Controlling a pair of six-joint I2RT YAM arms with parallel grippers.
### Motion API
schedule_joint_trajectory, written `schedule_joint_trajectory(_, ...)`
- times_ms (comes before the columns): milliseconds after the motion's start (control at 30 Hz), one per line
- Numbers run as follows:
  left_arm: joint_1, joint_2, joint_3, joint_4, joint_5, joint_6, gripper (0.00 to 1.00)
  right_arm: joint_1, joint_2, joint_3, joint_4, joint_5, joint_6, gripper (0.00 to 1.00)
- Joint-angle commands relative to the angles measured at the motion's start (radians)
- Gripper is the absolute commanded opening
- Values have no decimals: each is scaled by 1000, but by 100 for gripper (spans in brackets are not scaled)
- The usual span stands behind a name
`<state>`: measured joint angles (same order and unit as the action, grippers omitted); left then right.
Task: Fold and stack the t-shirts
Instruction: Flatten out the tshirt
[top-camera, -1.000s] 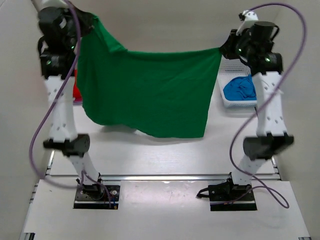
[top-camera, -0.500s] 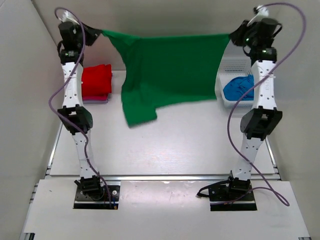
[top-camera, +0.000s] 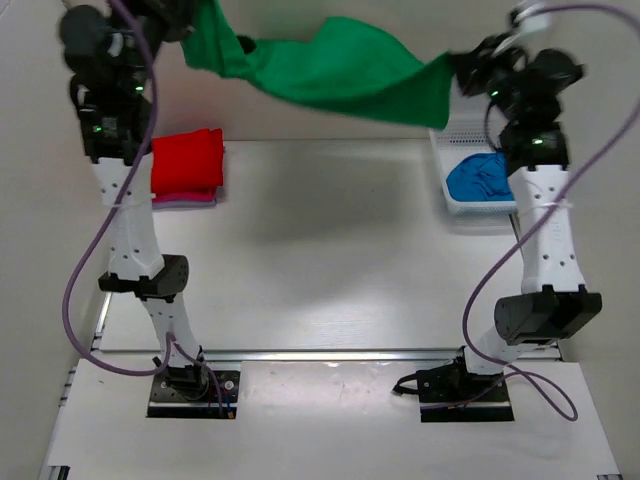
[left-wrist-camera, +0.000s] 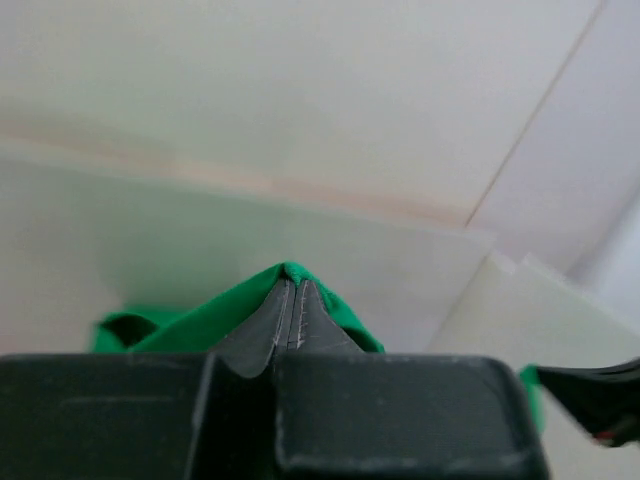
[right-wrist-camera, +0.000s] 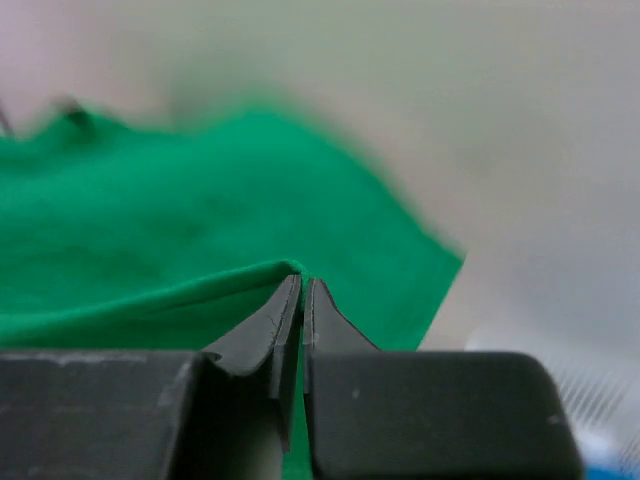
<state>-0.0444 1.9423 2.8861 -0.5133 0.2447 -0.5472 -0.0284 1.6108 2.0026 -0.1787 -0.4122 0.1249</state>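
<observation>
Left gripper (top-camera: 188, 22) and right gripper (top-camera: 462, 72) are each clamped tight on the bright green soft cloth t-shirt (top-camera: 335, 75). It hangs stretched between them in the air above the far edge of the bench (top-camera: 330, 270), rumpled and sagging a little in the middle, apart from everything below. Only the overhead view shows that span and the other garments: a folded red cloth t-shirt (top-camera: 187, 160) lying on a folded pink cloth t-shirt (top-camera: 185, 201) near the far left corner, and a crumpled blue cloth t-shirt (top-camera: 480, 178) inside the white plastic mesh basket (top-camera: 441, 165) near the far right corner. Only the wrist views show the grips close up: the left fingertips (left-wrist-camera: 278, 312) pressed together with a peak of green cloth around them, and the right fingertips (right-wrist-camera: 284, 312) pinching a fold of it. A broad stretch of bench top runs from the near edge to the far edge between the red stack and the basket, with pale walls close on the left, right and far sides. Both arms rise tall from their bases at the near edge, wrists lifted high over the far side.
</observation>
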Motion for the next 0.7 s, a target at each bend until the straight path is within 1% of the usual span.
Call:
schedule_joint_trajectory(0,-107,155,-45,-391,-203,171,0,57,64,-282,-56,124,-110,0)
schedule_joint_trajectory(33,-110,191,-53,-413,-218,185,0,68,45,-376,-24,148,-114,0)
schedule_joint_trajectory(100,-85,266,-47,-515,-190,170,0,67,32,-473,1,139,-104,0)
schedule_joint_trajectory(133,-78,282,-45,-542,-185,168,0,64,32,-522,5,129,-102,0)
schedule_joint_trajectory(167,-71,306,-48,-589,-188,179,0,65,31,-544,2,131,-106,0)
schedule_joint_trajectory(233,-81,322,-45,-652,-243,196,0,74,11,-628,7,153,-116,0)
schedule_joint_trajectory(267,-84,322,-48,-672,-243,197,0,74,-14,-687,27,157,-114,0)
schedule_joint_trajectory(367,-88,310,-45,-698,-239,187,0,70,-58,-774,33,155,-105,0)
schedule_joint_trajectory(500,-65,285,-65,-825,-199,182,0,61,-104,-855,16,153,-111,0)
schedule_joint_trajectory(533,-64,252,-102,-824,-203,185,0,64,-115,-864,10,144,-111,0)
schedule_joint_trajectory(567,-64,235,-169,-827,-200,188,0,64,-132,-875,-2,145,-119,0)
schedule_joint_trajectory(633,-69,175,-252,-846,-222,190,0,56,-144,-881,-59,133,-110,0)
schedule_joint_trajectory(667,-69,159,-266,-847,-208,188,0,58,-147,-880,-76,136,-149,0)
